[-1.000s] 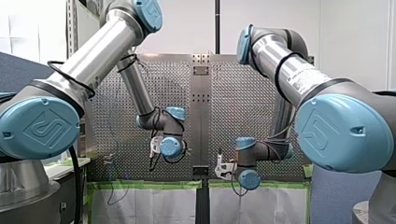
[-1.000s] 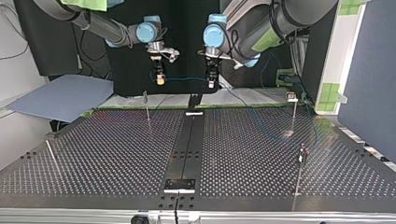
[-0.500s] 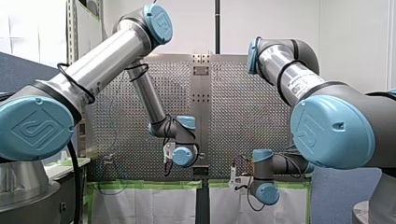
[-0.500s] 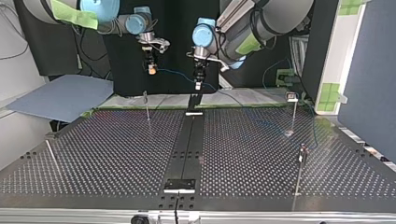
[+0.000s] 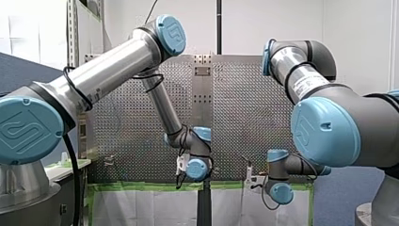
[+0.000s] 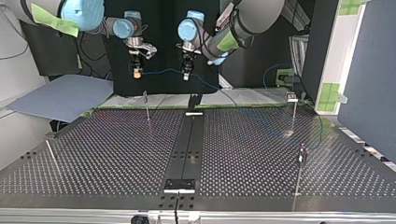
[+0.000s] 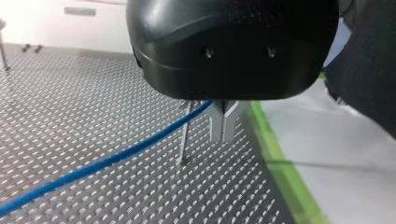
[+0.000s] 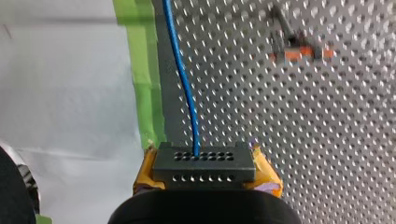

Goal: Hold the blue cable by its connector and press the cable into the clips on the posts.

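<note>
Top view: our right end effector (image 6: 136,73), yellow pads clenched on the black perforated connector (image 8: 204,166), and our left end effector (image 6: 186,75), metal fingers closed around the thin blue cable (image 6: 161,71), hold a short span level above the perforated metal surface (image 6: 116,154). The slim clip-topped post (image 6: 147,106) stands below that span, nearer our right arm, so we judge a downward press comes next.

Over one second, right gripper (image 6: 136,73) and left gripper (image 6: 187,74) shifted together toward the top view's left and farther back, cable (image 6: 161,71) between them carried along, both lower in the front view
</note>
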You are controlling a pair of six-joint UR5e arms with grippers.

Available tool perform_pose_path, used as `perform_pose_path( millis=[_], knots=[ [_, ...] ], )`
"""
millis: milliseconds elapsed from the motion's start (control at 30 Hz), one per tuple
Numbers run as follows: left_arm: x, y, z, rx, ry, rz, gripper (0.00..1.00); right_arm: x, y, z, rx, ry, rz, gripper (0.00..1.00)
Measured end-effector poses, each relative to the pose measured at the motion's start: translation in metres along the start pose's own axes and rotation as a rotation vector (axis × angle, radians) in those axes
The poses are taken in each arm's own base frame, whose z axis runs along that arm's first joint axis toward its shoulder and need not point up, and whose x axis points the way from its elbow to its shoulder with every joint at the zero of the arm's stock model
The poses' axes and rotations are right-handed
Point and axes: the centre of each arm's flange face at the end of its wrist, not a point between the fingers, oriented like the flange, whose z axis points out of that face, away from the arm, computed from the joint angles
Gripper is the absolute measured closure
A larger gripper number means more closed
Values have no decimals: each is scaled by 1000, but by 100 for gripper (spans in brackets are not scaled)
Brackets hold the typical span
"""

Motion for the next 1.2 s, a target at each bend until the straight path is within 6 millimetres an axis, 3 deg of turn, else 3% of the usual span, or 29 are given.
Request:
perform_pose_path(
  millis=[167,567,867,1200],
  knots=[
    [15,-14,2,16,21,16,100,5,20,6,-28,13,5,100],
    [57,-41,6,15,93,59,100,10,39,12,-5,19,6,100],
    [86,-59,5,10,135,62,100,33,35,11,54,24,-43,100],
    [120,-75,10,-15,153,44,100,47,29,-7,75,29,-63,100]
  ],
)
